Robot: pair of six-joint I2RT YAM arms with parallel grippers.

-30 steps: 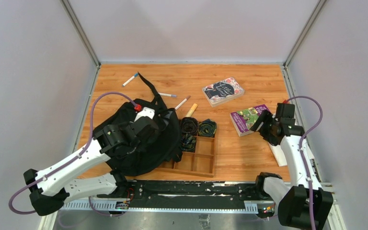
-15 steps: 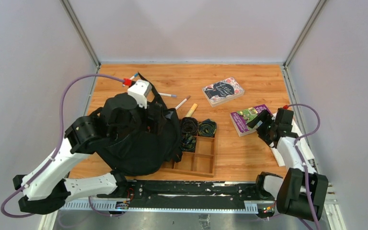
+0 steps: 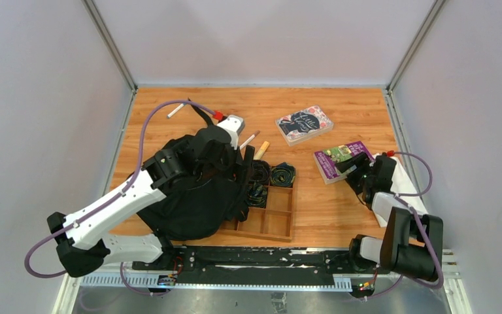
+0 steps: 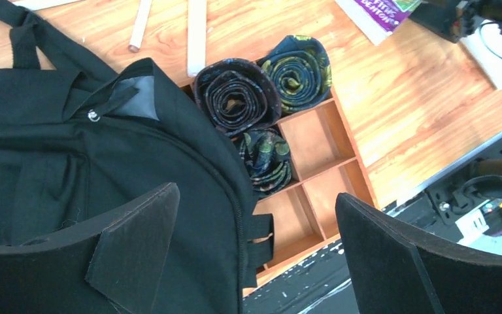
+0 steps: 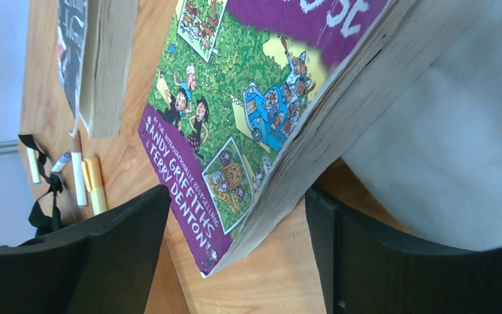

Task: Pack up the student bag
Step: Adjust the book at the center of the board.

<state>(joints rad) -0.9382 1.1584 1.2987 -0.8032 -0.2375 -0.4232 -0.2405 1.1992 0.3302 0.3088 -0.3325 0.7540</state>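
**A:** Which way does the student bag (image 3: 193, 203) lie?

**B:** It lies flat just left of the wooden tray (image 3: 276, 226). Its long axis runs from the near edge toward the far side. The rounded bottom sits level with the tray's front. The top and a long strap (image 3: 200, 114) point away, past the tray's far end. The bag's right edge overlaps the tray's left rim.

**A:** And room to move?

**B:** A stretch of tabletop (image 3: 327, 209) shows right of the tray, up to a purple book (image 3: 337, 161). Beyond the tray lie pens (image 3: 250, 139), a yellow marker (image 3: 261, 149) and, farther right, a dark book (image 3: 304, 124). Left of the bag there is only a thin strip before the wall (image 3: 52, 131). The tray's far compartments hold rolled ties (image 4: 235, 98).

**A:** The grippers?

**B:** The left gripper (image 4: 261, 258) hangs over the bag's right edge where it meets the tray. Its fingers are spread wide with nothing between them. The right gripper (image 5: 248, 261), right of the tray, has its fingers apart on either side of the purple book's near corner. Whether either finger touches the book cannot be told. A white pad (image 5: 444, 150) lies just beside that book.
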